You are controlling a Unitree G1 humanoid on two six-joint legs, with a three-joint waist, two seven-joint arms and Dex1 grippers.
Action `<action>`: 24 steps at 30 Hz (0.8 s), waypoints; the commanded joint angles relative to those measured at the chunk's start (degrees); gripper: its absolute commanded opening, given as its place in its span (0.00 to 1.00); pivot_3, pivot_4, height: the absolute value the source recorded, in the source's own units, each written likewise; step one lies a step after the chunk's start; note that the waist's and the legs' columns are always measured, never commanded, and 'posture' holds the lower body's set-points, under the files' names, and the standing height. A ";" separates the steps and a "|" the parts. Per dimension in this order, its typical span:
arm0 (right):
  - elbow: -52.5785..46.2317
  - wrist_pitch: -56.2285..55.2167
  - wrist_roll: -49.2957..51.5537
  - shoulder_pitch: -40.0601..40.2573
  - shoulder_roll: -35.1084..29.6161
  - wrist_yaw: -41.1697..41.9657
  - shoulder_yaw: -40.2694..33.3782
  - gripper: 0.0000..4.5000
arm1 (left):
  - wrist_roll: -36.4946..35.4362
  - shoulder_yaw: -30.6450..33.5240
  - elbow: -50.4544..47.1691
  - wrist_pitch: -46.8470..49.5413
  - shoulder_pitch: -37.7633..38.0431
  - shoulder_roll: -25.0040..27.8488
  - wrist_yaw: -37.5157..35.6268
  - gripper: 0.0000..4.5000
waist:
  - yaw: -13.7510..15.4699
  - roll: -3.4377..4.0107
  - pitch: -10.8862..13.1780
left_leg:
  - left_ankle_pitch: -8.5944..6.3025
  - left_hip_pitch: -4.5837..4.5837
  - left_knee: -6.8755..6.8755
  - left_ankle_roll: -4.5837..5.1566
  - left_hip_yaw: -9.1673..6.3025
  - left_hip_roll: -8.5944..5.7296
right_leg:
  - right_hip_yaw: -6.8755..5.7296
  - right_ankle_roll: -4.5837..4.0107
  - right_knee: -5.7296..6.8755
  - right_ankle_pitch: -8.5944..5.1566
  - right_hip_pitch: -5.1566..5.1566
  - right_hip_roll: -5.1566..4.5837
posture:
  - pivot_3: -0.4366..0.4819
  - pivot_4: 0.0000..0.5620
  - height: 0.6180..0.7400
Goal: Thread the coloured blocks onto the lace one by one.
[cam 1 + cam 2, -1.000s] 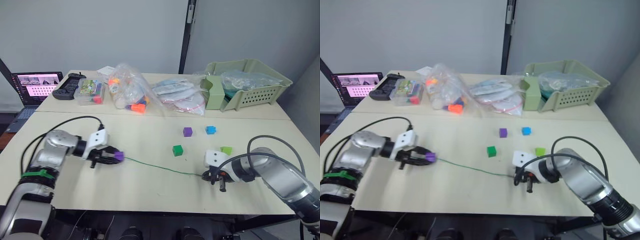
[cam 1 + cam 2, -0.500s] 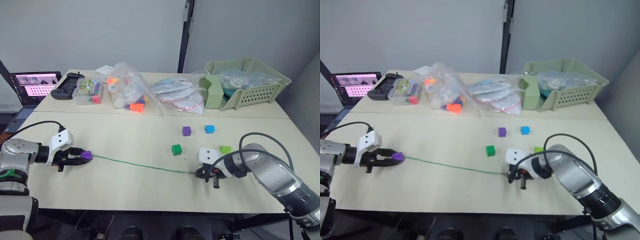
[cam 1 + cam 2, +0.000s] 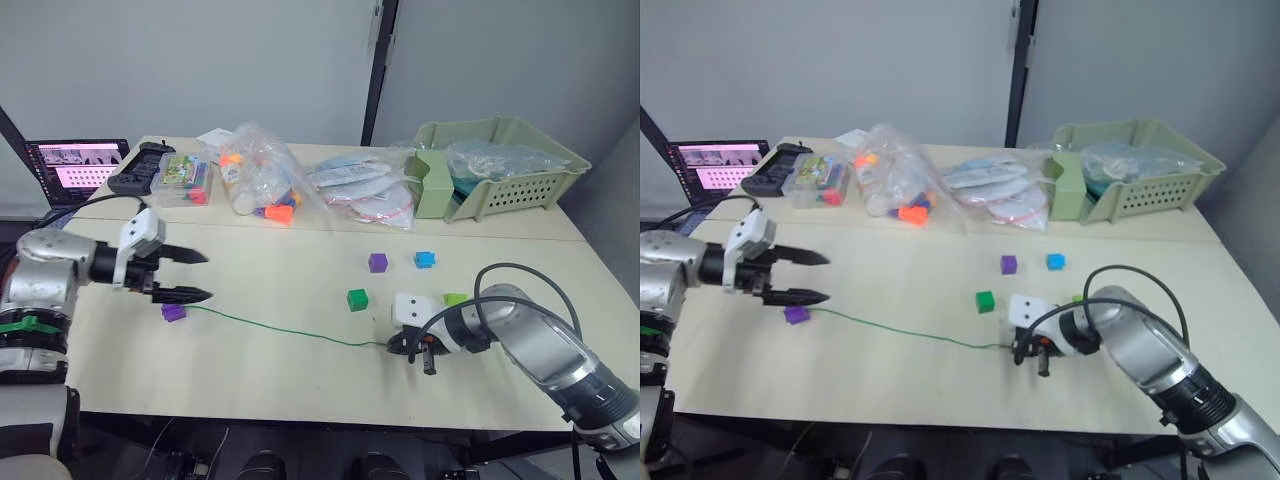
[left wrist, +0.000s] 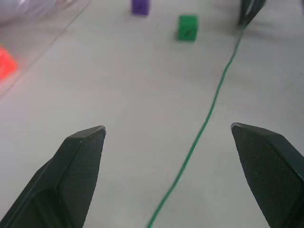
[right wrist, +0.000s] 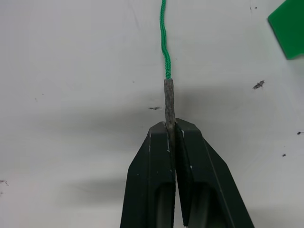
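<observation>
- Cream table point(image 3: 300, 380) holds the lace point(image 3: 290, 332), threaded purple block point(image 3: 173, 313) at its end
- Left gripper point(image 3: 200, 276) gapes wide above that block
- Right gripper point(image 5: 171, 130) pinches the lace's dark tip

A laptop point(image 3: 78, 170), plastic bags point(image 3: 262, 185) and green basket point(image 3: 497, 165) line the table's point(image 3: 300, 380) far side.

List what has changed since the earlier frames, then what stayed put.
The left gripper has let go of the purple block, opened and lifted off; the block now lies on the table at the far end of the lace. The right gripper stays shut on the lace's stiff tip. The other four blocks have not moved.
</observation>
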 commanded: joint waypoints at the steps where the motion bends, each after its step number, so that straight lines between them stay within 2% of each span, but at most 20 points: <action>1: -1.32 0.89 0.15 -1.28 0.08 0.17 -0.75 0.00 | -3.25 0.14 -11.07 5.45 2.63 -1.53 2.35 0.99 | -0.28 0.00 0.00 | 0.00 0.01 -0.01 0.00 -0.02 0.00 | 0.00 0.00 0.00 0.00 0.00 0.01 | 0.48 0.27 0.94; 6: -2.12 1.87 0.39 -1.85 0.39 0.29 -0.86 0.00 | -4.48 -1.66 -20.96 9.65 6.69 -6.65 7.22 0.99 | -0.35 0.01 0.00 | 0.00 0.03 -0.03 0.00 -0.07 0.01 | 0.02 -0.01 0.03 0.00 0.00 0.06 | 0.48 0.27 0.94; 9: -3.14 2.64 0.68 -1.82 0.29 0.31 -1.00 0.00 | -1.86 -5.98 -24.12 7.90 10.00 -12.05 11.36 0.99 | -0.12 0.01 0.00 | 0.00 0.03 0.00 0.00 -0.06 -0.03 | 0.07 0.00 -0.01 0.00 0.05 0.03 | 0.48 0.27 0.94; 13: -4.68 3.87 1.20 -1.44 0.35 0.00 -1.07 0.00 | 1.31 -10.60 -25.13 6.07 11.73 -18.36 16.77 0.99 | 0.28 0.00 0.00 | 0.00 0.01 0.04 0.00 -0.08 -0.06 | 0.07 0.00 -0.02 0.00 0.07 0.03 | 0.48 0.27 0.94; 24: -6.66 6.20 1.49 -1.11 0.97 -0.90 -0.80 0.00 | 3.67 -16.06 -22.21 1.86 13.52 -27.95 22.23 0.99 | 0.42 0.01 0.00 | 0.00 0.02 0.07 0.00 -0.11 -0.08 | 0.08 0.00 -0.03 0.00 0.10 0.03 | 0.48 0.27 0.94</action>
